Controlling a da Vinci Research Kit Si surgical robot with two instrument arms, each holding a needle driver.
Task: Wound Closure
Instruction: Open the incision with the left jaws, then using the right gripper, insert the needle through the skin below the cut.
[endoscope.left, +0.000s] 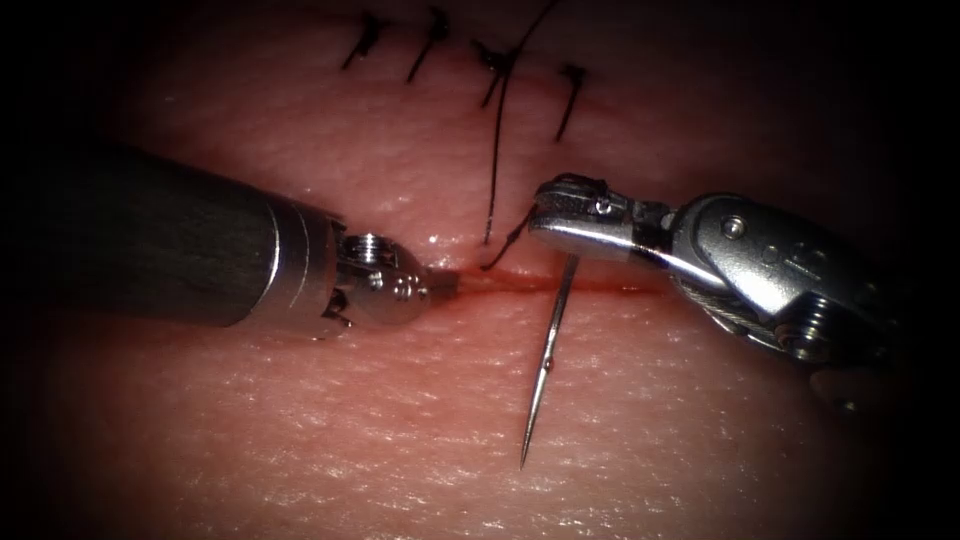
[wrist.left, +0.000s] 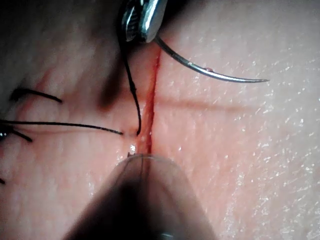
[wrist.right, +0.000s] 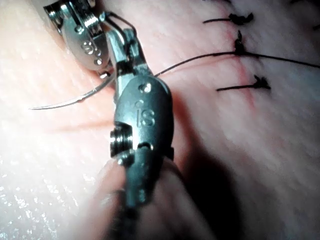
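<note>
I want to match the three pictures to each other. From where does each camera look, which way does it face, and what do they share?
Endoscope view: above and in front of the cut; the left tool touches the cut's left end, the right tool holds the needle near its thread end, out of the tissue.
Left wrist view: along the left shaft toward the cut.
Right wrist view: along the right shaft; right tool, left tool.
Shared: needle, thread, stitches.

I see four finished stitches (endoscope.left: 570, 90) well beyond the right tool (endoscope.left: 548, 212) jaws, and red fluid (endoscope.left: 610, 288) just beneath those jaws
</note>
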